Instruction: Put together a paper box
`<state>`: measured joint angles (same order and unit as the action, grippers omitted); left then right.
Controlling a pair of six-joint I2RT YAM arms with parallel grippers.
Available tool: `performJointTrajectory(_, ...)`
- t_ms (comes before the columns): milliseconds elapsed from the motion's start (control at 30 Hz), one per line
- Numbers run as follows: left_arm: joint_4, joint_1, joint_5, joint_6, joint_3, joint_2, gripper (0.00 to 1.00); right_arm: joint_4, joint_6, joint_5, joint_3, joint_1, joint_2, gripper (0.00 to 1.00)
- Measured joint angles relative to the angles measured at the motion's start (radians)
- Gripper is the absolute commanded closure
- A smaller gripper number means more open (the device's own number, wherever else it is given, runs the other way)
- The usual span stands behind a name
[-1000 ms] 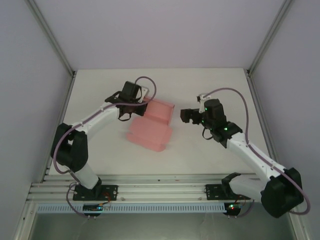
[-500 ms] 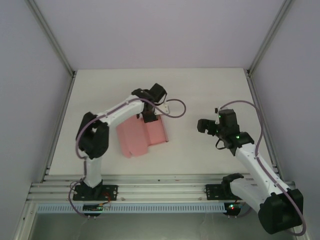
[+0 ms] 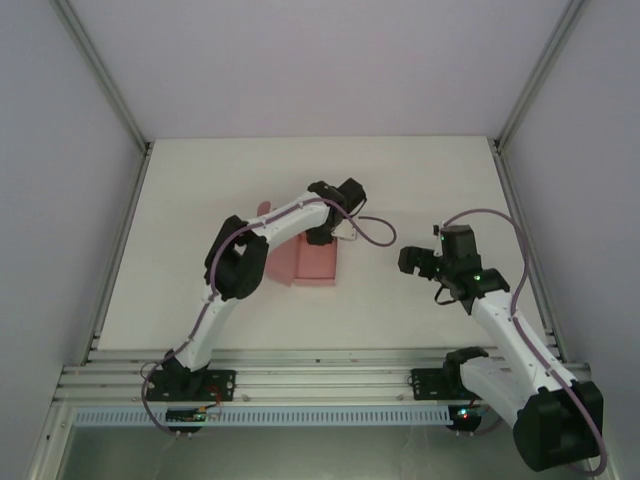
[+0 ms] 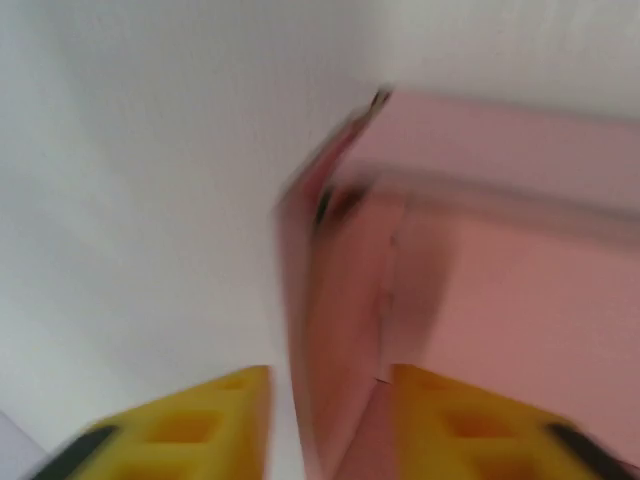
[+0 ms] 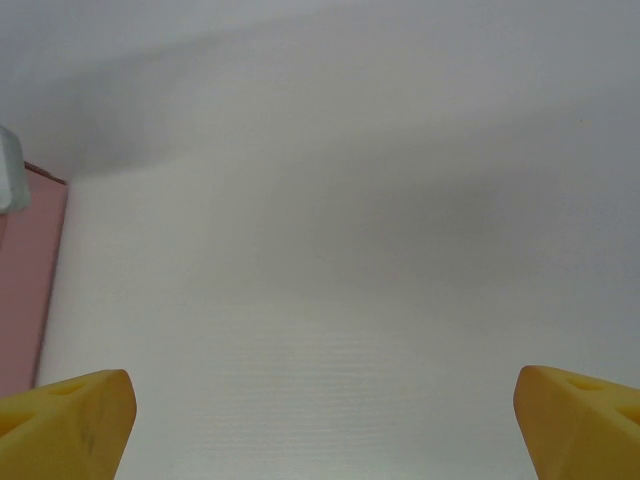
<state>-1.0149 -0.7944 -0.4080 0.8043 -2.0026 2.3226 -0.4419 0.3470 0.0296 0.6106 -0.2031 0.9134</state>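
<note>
Your left pincer [image 4: 330, 400] stands apart astride a blurred wall of the pink box [image 3: 312, 262], its inside unreadable. Your right pincer [image 5: 322, 400] gapes wide above the bench [image 5: 320, 230].

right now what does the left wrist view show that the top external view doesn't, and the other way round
Left wrist adds close detail, though blurred: the left gripper stands open astride a raised flap of the pink paper box. Top external adds layout: the right gripper, open, hangs over bare table to the box's right, apart from it. Both share the box and the left gripper at it.
</note>
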Motion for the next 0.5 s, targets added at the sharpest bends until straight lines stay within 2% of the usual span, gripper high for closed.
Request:
performJointTrajectory(233, -0.011, 0.002, 0.034, -0.009, -0.015, -0.024, 0.4, 0.0, 0.001, 0.024, -0.005, 0.009, -0.014, 0.01)
performJointTrajectory(333, -0.006, 0.002, 0.057, -0.016, -0.01, -0.062, 0.31, 0.005, 0.0, 0.047, -0.005, 0.009, -0.014, 0.01)
performJointTrajectory(367, 0.001, 0.002, 0.068, -0.024, -0.003, -0.083, 0.13, 0.01, -0.004, 0.054, -0.005, 0.009, -0.014, 0.01)
performJointTrajectory(400, 0.008, 0.002, 0.082, -0.031, 0.008, -0.109, 0.0, 0.018, -0.014, 0.063, -0.005, 0.009, -0.014, 0.01)
performJointTrajectory(500, 0.071, 0.004, 0.129, -0.092, 0.073, -0.209, 0.0, 0.056, -0.052, 0.103, -0.005, 0.009, -0.005, 0.01)
